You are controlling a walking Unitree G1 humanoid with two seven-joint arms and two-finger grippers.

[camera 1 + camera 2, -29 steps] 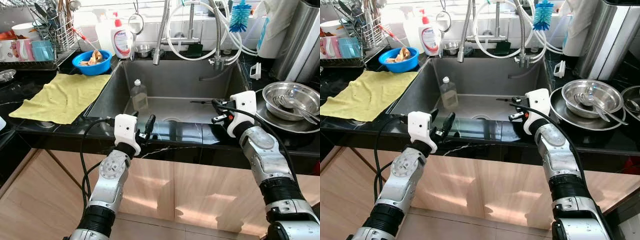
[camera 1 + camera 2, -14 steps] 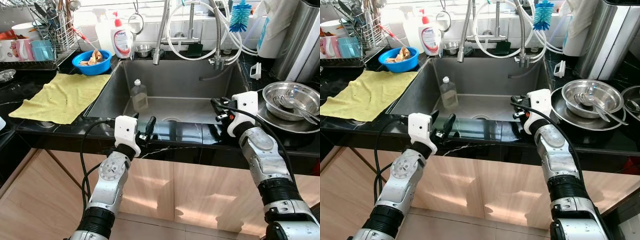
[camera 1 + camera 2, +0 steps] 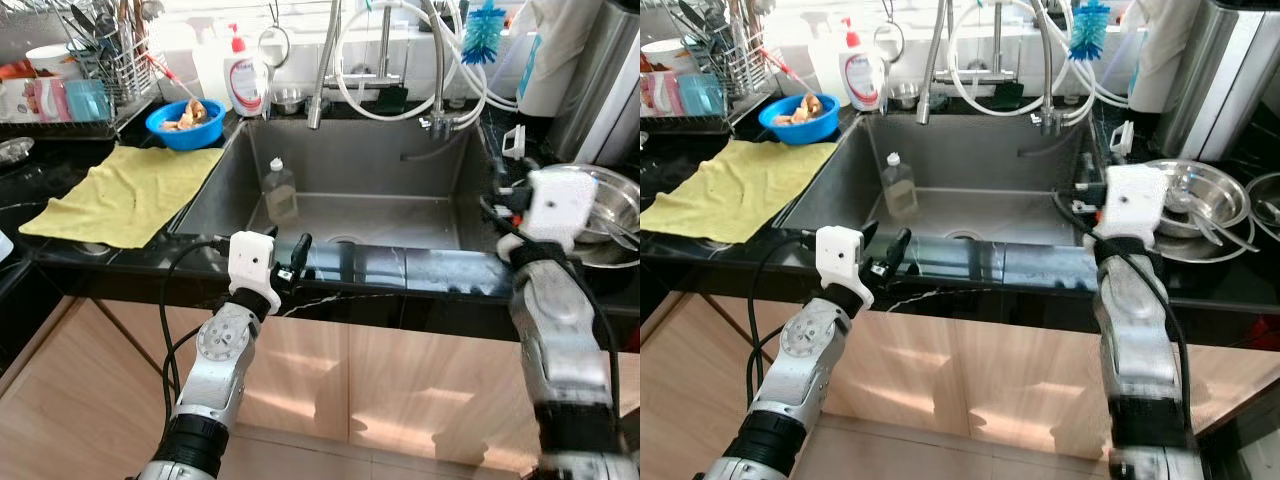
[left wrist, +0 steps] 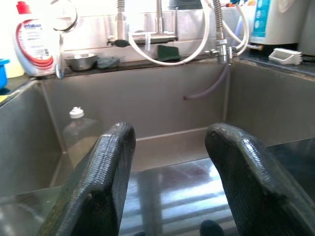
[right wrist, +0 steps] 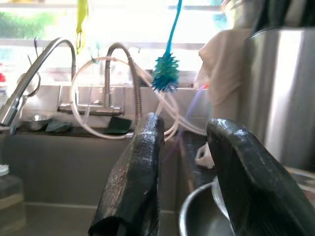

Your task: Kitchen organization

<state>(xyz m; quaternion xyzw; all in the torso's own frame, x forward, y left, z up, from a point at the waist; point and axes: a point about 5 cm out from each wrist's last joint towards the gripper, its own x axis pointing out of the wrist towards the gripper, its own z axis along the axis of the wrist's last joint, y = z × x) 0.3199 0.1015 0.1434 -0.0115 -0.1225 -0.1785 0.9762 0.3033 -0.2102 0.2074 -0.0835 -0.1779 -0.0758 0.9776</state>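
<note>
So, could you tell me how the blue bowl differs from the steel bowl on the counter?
The blue bowl sits left of the sink and holds food scraps; the steel bowl sits right of it, on a steel plate, holding utensils. Both stand upright.

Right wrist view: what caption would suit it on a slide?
Open right gripper facing the metal bowl beside the sink, a blue-green brush hanging above the taps.

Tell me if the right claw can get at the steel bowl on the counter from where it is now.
Probably yes. The right claw is open and hangs above and to the left of the steel bowl, with nothing between them. The utensils lying inside the bowl could get in the way of a grip on the inner wall.
</note>
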